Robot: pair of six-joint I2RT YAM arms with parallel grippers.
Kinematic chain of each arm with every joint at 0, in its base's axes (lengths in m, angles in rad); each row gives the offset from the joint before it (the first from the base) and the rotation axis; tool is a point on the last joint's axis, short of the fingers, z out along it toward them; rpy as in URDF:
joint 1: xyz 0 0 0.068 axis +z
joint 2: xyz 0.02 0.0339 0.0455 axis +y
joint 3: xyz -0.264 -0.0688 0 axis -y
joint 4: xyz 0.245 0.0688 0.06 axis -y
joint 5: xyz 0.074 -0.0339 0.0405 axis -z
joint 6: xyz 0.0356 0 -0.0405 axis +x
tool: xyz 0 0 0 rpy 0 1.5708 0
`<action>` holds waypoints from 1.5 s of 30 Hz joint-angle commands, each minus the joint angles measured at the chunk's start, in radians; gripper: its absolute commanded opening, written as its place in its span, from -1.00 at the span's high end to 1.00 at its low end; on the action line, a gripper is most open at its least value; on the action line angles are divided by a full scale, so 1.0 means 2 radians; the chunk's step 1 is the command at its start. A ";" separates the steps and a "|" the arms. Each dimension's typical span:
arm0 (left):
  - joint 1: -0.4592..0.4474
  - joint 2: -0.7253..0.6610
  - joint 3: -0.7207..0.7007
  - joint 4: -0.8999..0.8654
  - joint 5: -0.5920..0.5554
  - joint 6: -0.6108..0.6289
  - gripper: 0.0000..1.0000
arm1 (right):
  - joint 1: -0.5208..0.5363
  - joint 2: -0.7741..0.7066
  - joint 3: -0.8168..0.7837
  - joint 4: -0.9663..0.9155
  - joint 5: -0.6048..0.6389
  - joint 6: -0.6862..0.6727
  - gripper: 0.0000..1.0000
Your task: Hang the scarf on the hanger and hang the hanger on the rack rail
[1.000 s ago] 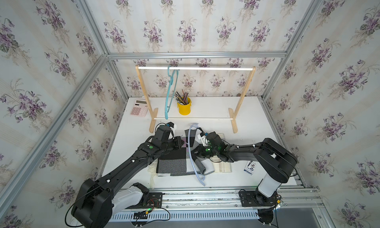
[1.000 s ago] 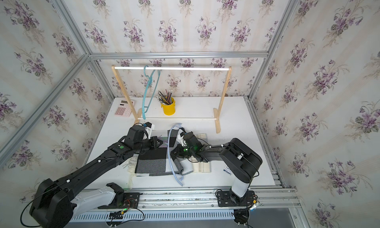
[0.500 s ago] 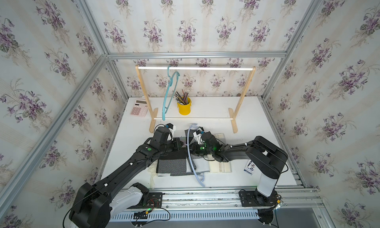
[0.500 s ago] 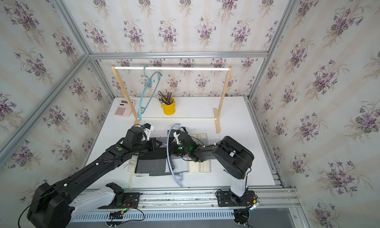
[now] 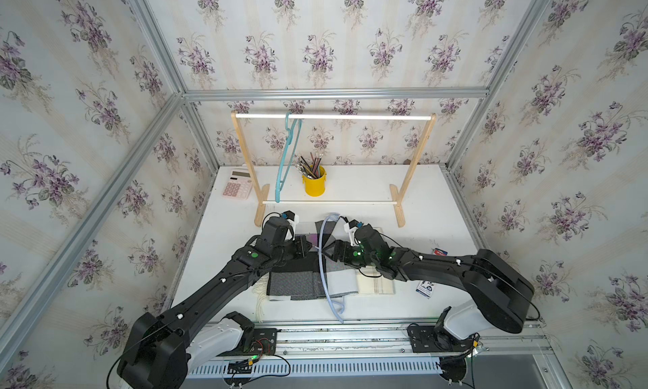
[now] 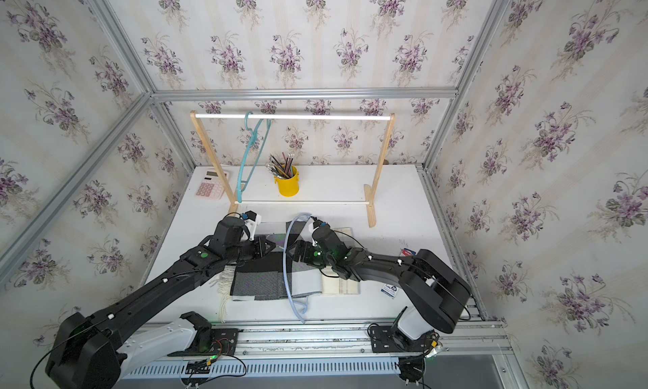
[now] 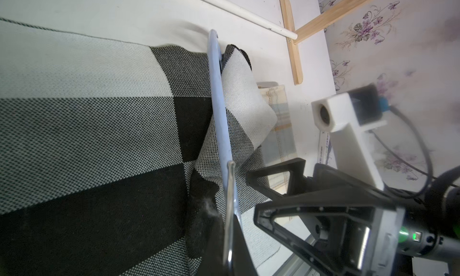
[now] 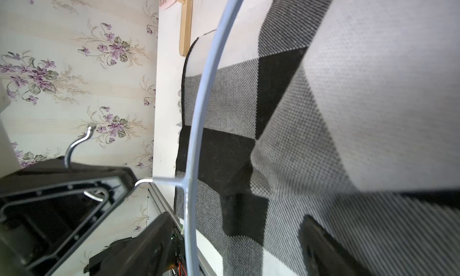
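Above the desk [image 5: 350, 189], my left gripper [image 5: 305, 247] clamped the hanger [image 5: 323, 282] upright for threading; the scarf [image 5: 292, 283] ran through it; right gripper [image 5: 332, 252] gaped, empty.

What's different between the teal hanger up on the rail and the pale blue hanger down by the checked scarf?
The teal plastic hanger hangs from the wooden rack's white rail; the pale blue hanger sits low over the table, its hook in the shut left tool. The teal one is bare; the pale blue one has the black, grey and white checked scarf on both sides. Both are thin and curved.
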 commanded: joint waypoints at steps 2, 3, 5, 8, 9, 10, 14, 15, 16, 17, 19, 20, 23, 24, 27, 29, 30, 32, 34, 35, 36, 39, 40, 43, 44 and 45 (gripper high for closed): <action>0.000 -0.003 0.006 -0.024 -0.009 0.017 1.00 | -0.032 -0.083 -0.045 -0.033 0.064 0.006 -0.68; 0.000 -0.004 0.007 -0.025 -0.008 0.019 1.00 | -0.051 -0.097 -0.058 -0.031 0.063 0.017 -0.68; 0.000 -0.002 0.013 -0.029 -0.009 0.021 1.00 | -0.096 -0.105 -0.081 -0.004 0.039 0.045 -0.66; -0.001 0.002 0.023 -0.035 -0.011 0.025 1.00 | -0.136 -0.078 -0.083 0.038 0.010 0.068 -0.63; -0.001 0.005 0.026 -0.037 -0.010 0.025 1.00 | -0.142 -0.063 -0.076 0.050 0.002 0.068 -0.62; -0.001 0.007 0.029 -0.038 -0.011 0.027 1.00 | -0.145 -0.047 -0.066 0.057 -0.002 0.069 -0.61; -0.002 0.017 0.037 -0.042 -0.011 0.028 1.00 | -0.147 0.010 -0.039 0.091 -0.013 0.075 -0.56; -0.003 0.017 0.039 -0.043 -0.011 0.028 1.00 | -0.146 0.024 -0.034 0.099 -0.017 0.078 -0.53; -0.003 0.019 0.040 -0.044 -0.011 0.028 1.00 | -0.147 0.039 -0.030 0.105 -0.020 0.081 -0.50; -0.003 0.021 0.040 -0.044 -0.012 0.029 1.00 | -0.147 0.052 -0.027 0.113 -0.024 0.084 -0.46; -0.004 0.022 0.043 -0.047 -0.012 0.028 1.00 | -0.146 0.074 -0.024 0.123 -0.028 0.092 -0.41; -0.005 0.023 0.043 -0.048 -0.012 0.029 1.00 | -0.147 0.083 -0.025 0.131 -0.031 0.095 -0.39; -0.006 0.022 0.047 -0.052 -0.013 0.029 1.00 | -0.146 0.092 -0.027 0.142 -0.031 0.099 -0.36; -0.007 0.022 0.048 -0.053 -0.013 0.029 1.00 | -0.147 0.093 -0.027 0.141 -0.032 0.099 -0.35; -0.008 0.024 0.053 -0.056 -0.014 0.030 1.00 | -0.147 0.084 -0.031 0.131 -0.027 0.095 -0.42; -0.010 0.025 0.056 -0.057 -0.015 0.029 1.00 | -0.147 0.071 -0.039 0.113 -0.016 0.092 -0.52; -0.011 0.025 0.057 -0.058 -0.017 0.030 1.00 | -0.147 0.061 -0.044 0.106 -0.011 0.087 -0.56; -0.012 0.024 0.058 -0.061 -0.020 0.030 1.00 | -0.149 0.035 -0.061 0.094 0.003 0.078 -0.61; -0.013 0.022 0.057 -0.062 -0.022 0.031 1.00 | -0.154 0.019 -0.077 0.095 0.002 0.077 -0.62; -0.013 0.022 0.056 -0.062 -0.023 0.031 1.00 | -0.155 0.017 -0.080 0.095 -0.001 0.076 -0.62; -0.013 0.023 0.056 -0.063 -0.023 0.031 1.00 | -0.155 0.018 -0.081 0.097 -0.006 0.076 -0.61; -0.014 0.022 0.054 -0.061 -0.024 0.031 1.00 | -0.155 0.038 -0.077 0.116 -0.025 0.080 -0.60; -0.014 0.022 0.054 -0.060 -0.024 0.030 1.00 | -0.155 0.046 -0.075 0.127 -0.033 0.083 -0.57; -0.015 0.023 0.054 -0.060 -0.023 0.029 1.00 | -0.153 0.065 -0.069 0.162 -0.050 0.090 -0.46; -0.015 0.024 0.055 -0.060 -0.023 0.029 1.00 | -0.151 0.069 -0.066 0.169 -0.053 0.090 -0.41; -0.016 0.025 0.055 -0.060 -0.023 0.029 1.00 | -0.149 0.070 -0.063 0.172 -0.053 0.090 -0.36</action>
